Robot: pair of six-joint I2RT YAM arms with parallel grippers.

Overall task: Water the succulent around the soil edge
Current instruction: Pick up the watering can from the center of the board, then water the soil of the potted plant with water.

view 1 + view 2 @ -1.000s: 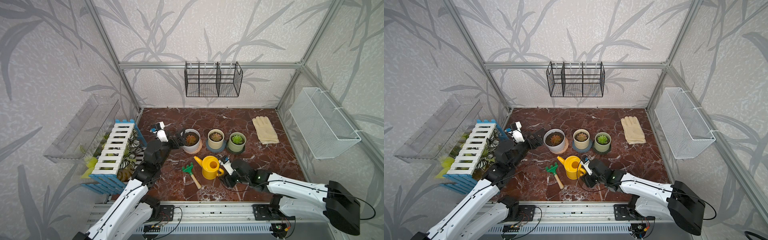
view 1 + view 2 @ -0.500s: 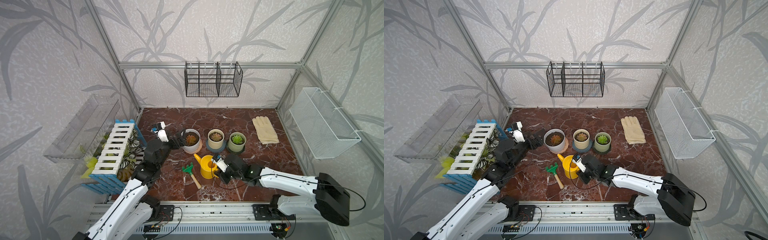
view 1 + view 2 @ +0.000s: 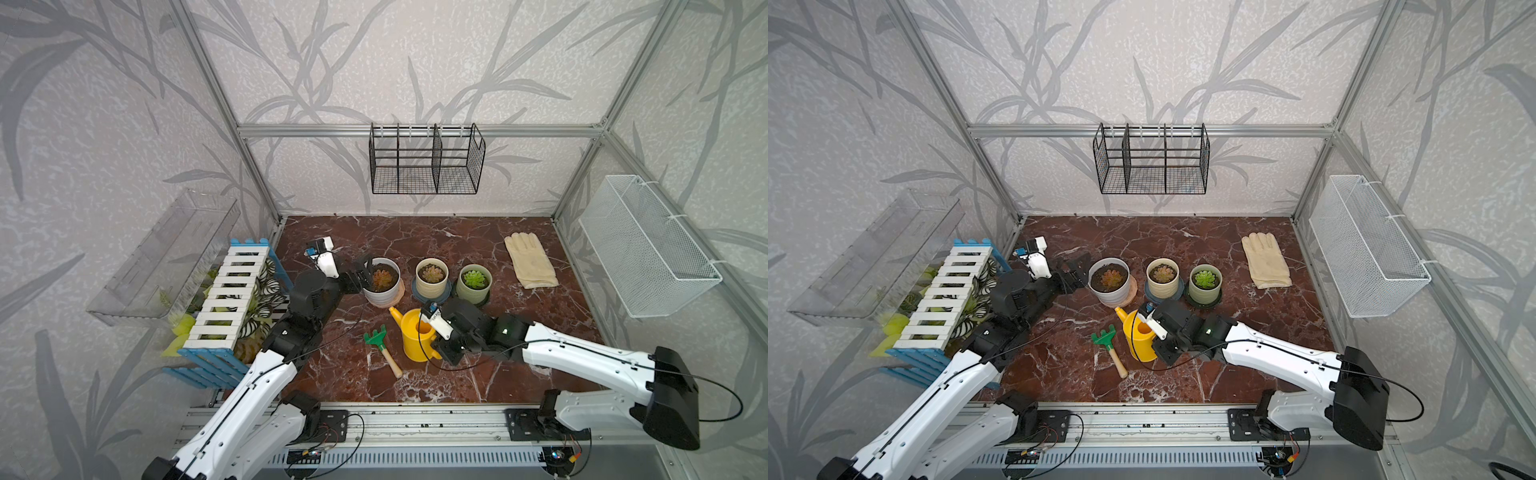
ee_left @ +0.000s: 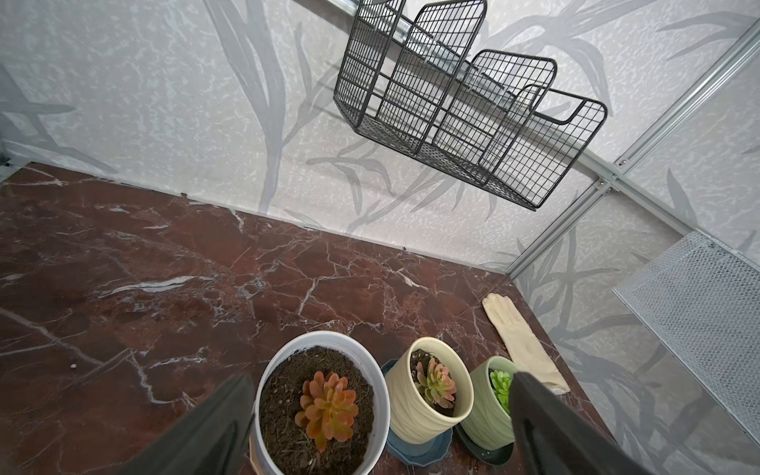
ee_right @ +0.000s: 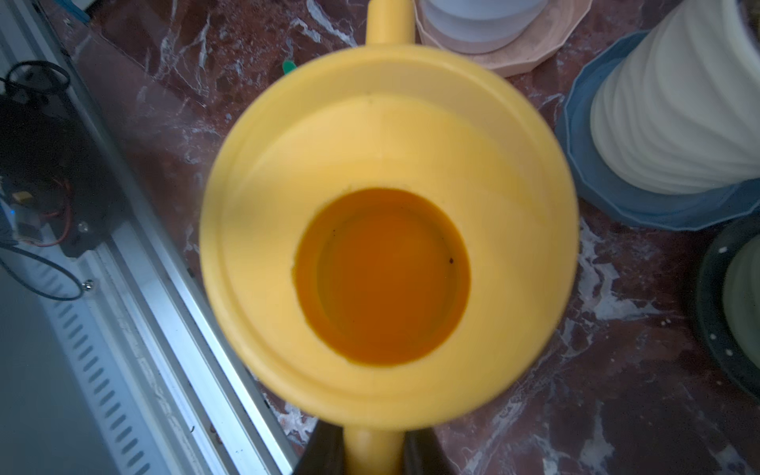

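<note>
The right gripper (image 3: 439,349) is clamping tight on the handle of the yellow plastic watering can (image 3: 415,334), which is held upright just above the red-brown marble counter (image 3: 415,237). Its spout is pointing toward the round white pot (image 3: 1113,293) holding the orange-red succulent (image 3: 1112,277). The left gripper (image 3: 1079,272) is hanging just beside that pot with its jaws spread wide, gripping nothing.

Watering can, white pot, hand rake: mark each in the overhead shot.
Watering can (image 3: 411,349), in a top view, on its yellow side wall.
White pot (image 3: 380,296), in a top view, on its outer wall.
Hand rake (image 3: 376,336), in a top view, on its green head.
</note>
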